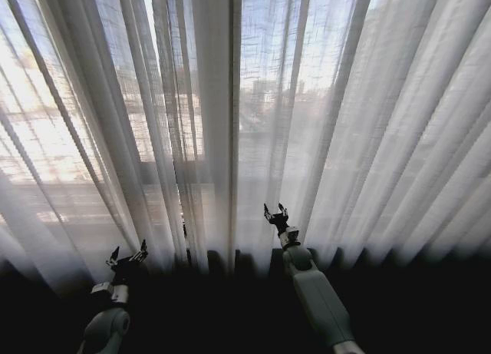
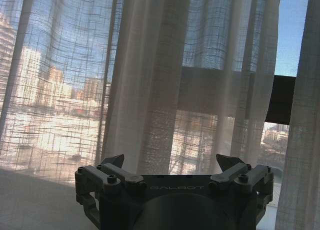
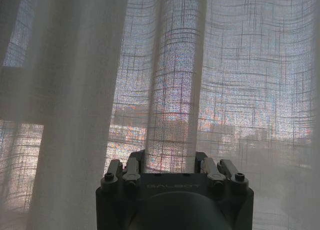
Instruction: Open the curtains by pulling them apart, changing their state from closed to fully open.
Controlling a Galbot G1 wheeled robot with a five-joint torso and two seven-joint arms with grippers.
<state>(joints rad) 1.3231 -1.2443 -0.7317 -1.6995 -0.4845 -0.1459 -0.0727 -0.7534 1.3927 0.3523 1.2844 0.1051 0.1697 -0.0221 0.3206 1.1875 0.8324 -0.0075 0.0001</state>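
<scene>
The sheer white pleated curtains [image 1: 360,124] hang shut across the whole window. My right gripper [image 1: 275,213] is raised to the fabric near the middle, to the right of where the two panels meet. It is open, and in the right wrist view one pleat [image 3: 172,90] hangs down between the spread fingers [image 3: 129,166] of that gripper [image 3: 170,160]. My left gripper [image 1: 127,256] is lower and to the left, open and a short way back from the curtain. The left wrist view shows its fingertips [image 2: 114,161] wide apart with nothing between them, folds of curtain [image 2: 150,80] ahead.
A dark vertical fold edge shows in the fabric at the middle. In the left wrist view a narrow gap between panels shows sky and a dark horizontal bar [image 2: 285,98]. A dark band [image 1: 245,308] runs below the curtain hem.
</scene>
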